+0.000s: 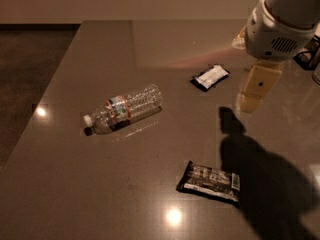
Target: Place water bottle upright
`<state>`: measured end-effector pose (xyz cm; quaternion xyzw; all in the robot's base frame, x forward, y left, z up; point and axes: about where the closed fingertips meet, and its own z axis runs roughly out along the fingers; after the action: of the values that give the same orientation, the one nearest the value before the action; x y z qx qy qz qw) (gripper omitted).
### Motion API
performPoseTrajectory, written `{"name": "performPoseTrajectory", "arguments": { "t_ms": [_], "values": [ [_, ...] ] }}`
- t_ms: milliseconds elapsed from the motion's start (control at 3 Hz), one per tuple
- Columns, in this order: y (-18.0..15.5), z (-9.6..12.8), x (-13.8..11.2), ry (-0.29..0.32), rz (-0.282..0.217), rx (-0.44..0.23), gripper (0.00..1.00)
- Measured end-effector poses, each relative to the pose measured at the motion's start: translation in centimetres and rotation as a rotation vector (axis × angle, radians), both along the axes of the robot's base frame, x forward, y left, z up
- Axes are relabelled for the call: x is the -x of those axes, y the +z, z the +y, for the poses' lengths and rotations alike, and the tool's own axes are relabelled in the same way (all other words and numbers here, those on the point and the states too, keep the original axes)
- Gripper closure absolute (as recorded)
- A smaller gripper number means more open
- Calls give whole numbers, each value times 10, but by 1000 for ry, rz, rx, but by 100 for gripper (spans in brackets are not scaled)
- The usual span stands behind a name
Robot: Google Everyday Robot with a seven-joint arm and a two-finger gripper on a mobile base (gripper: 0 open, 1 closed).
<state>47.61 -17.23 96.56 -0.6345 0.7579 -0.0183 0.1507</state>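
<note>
The cream-coloured two-finger gripper hangs under the white arm housing at the right side, above the smooth grey-brown tabletop; it is spread wide open. Just to its left lies a small dark packet with a white face. A dark printed snack packet lies nearer the front edge. The clear ribbed plastic water bottle lies on its side well to the left, white cap pointing lower left.
</note>
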Motion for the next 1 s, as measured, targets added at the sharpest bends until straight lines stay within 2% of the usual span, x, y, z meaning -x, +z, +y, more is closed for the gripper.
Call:
{"name": "performPoseTrajectory", "arguments": {
  "t_ms": [333, 667, 1000],
  "values": [
    [-12, 38, -23, 82, 30, 9, 0],
    [-34, 98, -54, 220, 65, 15, 0],
    [-48, 138, -67, 316, 77, 21, 0]
  ]
}}
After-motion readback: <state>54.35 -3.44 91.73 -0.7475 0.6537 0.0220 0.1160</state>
